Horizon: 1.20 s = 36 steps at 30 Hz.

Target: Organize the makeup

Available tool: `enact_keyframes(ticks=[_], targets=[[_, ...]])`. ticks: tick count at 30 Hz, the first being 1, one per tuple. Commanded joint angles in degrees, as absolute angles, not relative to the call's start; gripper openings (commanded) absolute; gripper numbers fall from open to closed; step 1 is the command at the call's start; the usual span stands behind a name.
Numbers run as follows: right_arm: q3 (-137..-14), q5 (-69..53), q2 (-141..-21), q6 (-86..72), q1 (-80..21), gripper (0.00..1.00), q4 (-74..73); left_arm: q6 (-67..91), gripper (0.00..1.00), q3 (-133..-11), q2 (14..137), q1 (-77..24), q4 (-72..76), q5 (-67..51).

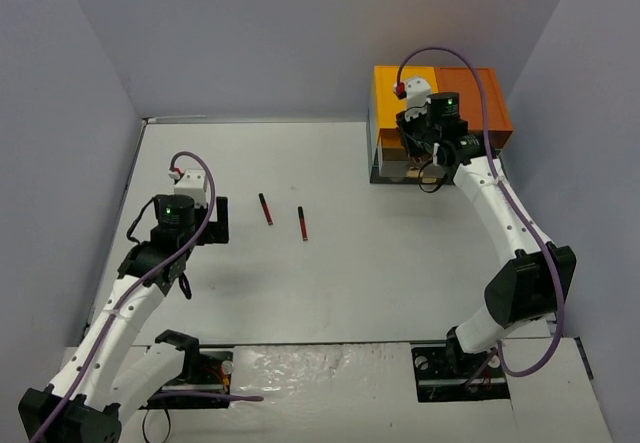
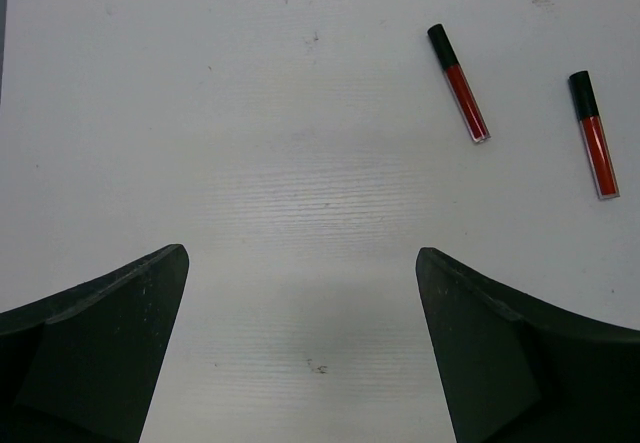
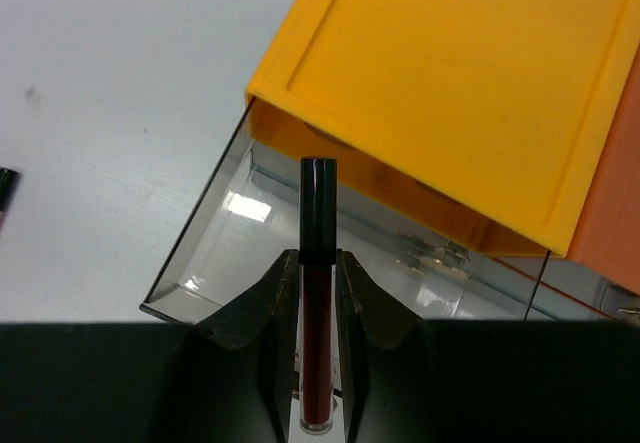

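Hovering over the white table [image 2: 250, 113], the left gripper [image 2: 302, 263] holds nothing, jaws wide apart. The left lip gloss tube [image 2: 459, 83] and right lip gloss tube [image 2: 594, 135] lie nearby, apart. The right gripper [image 3: 318, 263] is clamped on a dark lip gloss tube [image 3: 318, 203], cap toward the clear pulled-out drawer [image 3: 200, 263] of the yellow-topped drawer unit [image 3: 450, 93].

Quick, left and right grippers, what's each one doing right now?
Left gripper: open, holding nothing.
Right gripper: shut on a dark red lip gloss tube.

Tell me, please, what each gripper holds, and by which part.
Right gripper pinches a red lip-gloss tube by its body, cap free; left gripper holds nothing.
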State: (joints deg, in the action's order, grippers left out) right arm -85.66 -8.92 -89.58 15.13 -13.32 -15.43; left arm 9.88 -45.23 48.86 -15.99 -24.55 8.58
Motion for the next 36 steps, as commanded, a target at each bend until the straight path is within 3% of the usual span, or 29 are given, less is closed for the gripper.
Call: enact_keyframes(ticks=[1, 3, 13, 16, 24, 28, 36], targets=[[-84.39, -10.82, -87.98, 18.46, -12.3, 0.18, -13.01, 8.52, 0.97, -45.89, 47.31, -15.56, -22.74, 10.63], [-84.61, -11.05, -87.95, 18.63, -12.3, 0.26, -13.01, 8.42, 0.97, -46.08, 47.98, -15.56, -22.12, 10.53], [-85.99, -14.78, -86.97, 19.8, -13.04, 0.5, -13.26, 8.18, 0.97, -46.24, 49.47, -15.56, -21.62, 10.0], [-87.1, -15.55, -85.7, 19.54, -15.81, 0.53, -13.18, 8.12, 0.97, -46.29, 49.39, -15.56, -21.62, 10.11], [-89.33, -1.03, -90.18, 3.71, -37.01, 0.65, -11.51, 8.26, 0.97, -46.34, 49.81, -15.47, -21.36, 10.63], [-85.57, 5.29, -95.3, -6.72, -42.28, 0.66, -7.28, 8.35, 0.97, -46.32, 50.15, -15.47, -21.36, 10.79], [-83.76, 6.33, -108.95, -18.53, -43.95, 0.63, -2.91, 8.61, 0.97, -46.32, 50.36, -15.47, -21.62, 10.9]])
